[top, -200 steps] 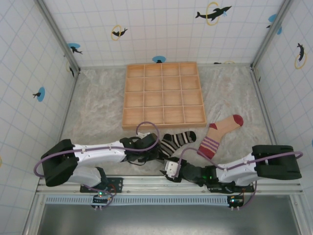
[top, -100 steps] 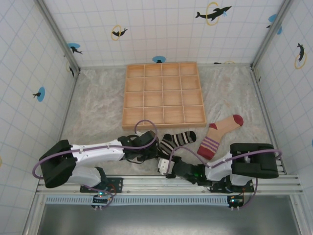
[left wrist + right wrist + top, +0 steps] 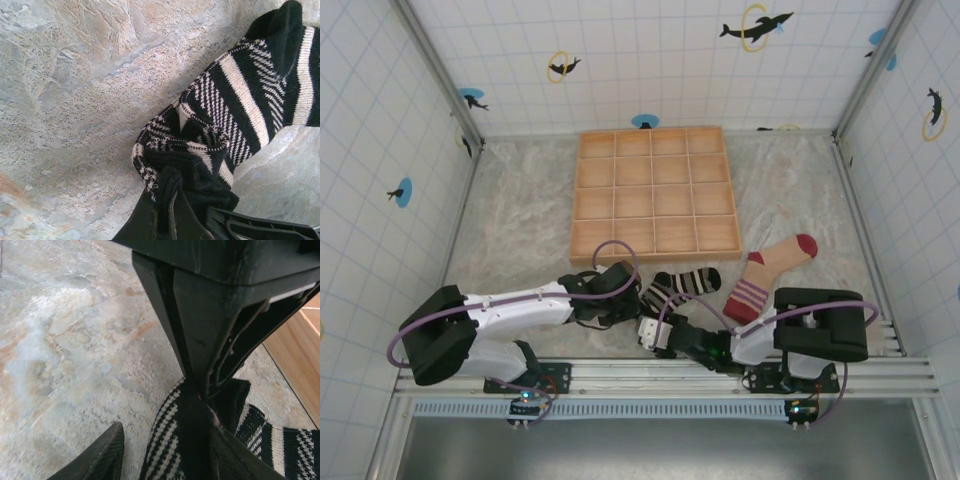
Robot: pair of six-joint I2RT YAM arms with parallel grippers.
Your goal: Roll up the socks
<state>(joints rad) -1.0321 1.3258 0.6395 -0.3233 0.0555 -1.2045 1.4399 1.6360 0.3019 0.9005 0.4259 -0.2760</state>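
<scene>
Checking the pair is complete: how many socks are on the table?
2: the striped sock, pinched by the left gripper, and the tan sock lying right of it.

Wooden grid tray (image 3: pixel 650 254) on marbled tabletop (image 3: pixel 520 230)

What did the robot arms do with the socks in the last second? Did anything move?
The right gripper slid left and forward, its elbow folding in, until its open fingers reached the striped sock at the cuff. The left gripper kept pinching that cuff, barely shifting. The tan sock and wooden tray stayed put.
</scene>
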